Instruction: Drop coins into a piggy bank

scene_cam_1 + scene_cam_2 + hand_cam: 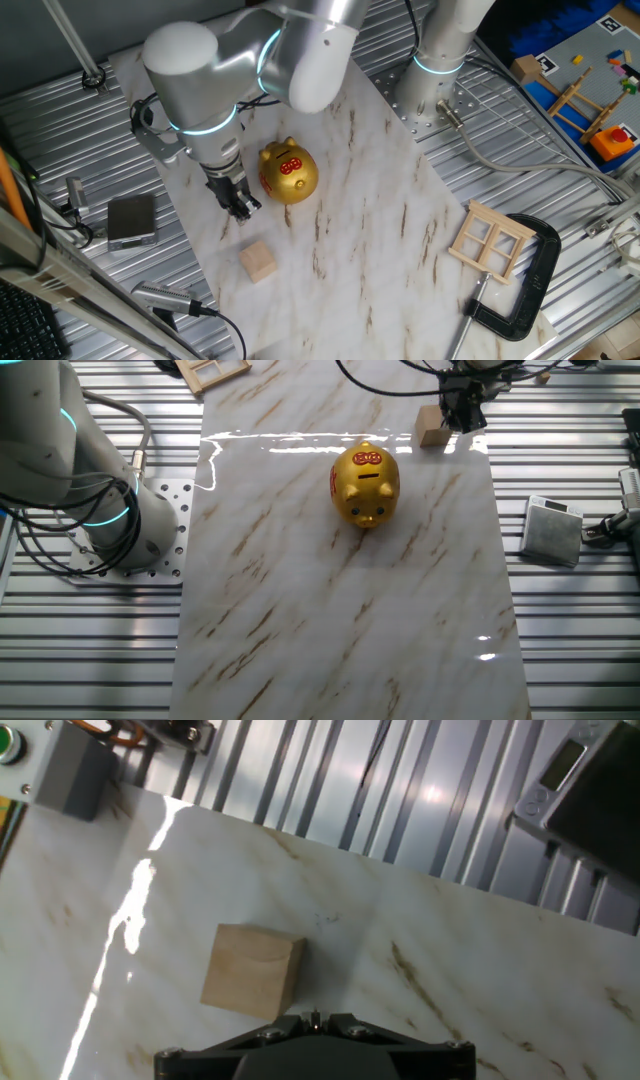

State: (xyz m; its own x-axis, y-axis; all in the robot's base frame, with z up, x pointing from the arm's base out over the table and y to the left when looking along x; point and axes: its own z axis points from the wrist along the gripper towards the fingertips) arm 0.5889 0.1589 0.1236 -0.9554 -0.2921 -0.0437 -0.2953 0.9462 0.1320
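Note:
The gold piggy bank [288, 172] stands on the marble sheet, red marks and slot on its back [366, 484]. My gripper [243, 207] hangs just left of it, between the pig and the pale wooden cube [258, 262]. In the other fixed view the gripper [463, 415] is at the sheet's far edge beside the cube [432, 426]. The hand view shows the cube [253, 971] just ahead and left of the fingers. The gripper [314, 1020] is shut, with a thin dark sliver, the coin [314, 1016] seen edge-on, pinched between the tips.
A grey box [132, 220] lies on the ribbed table left of the sheet. A wooden window frame [492, 240] and a black clamp [530, 290] sit at the right. The arm's base [437, 60] stands at the back.

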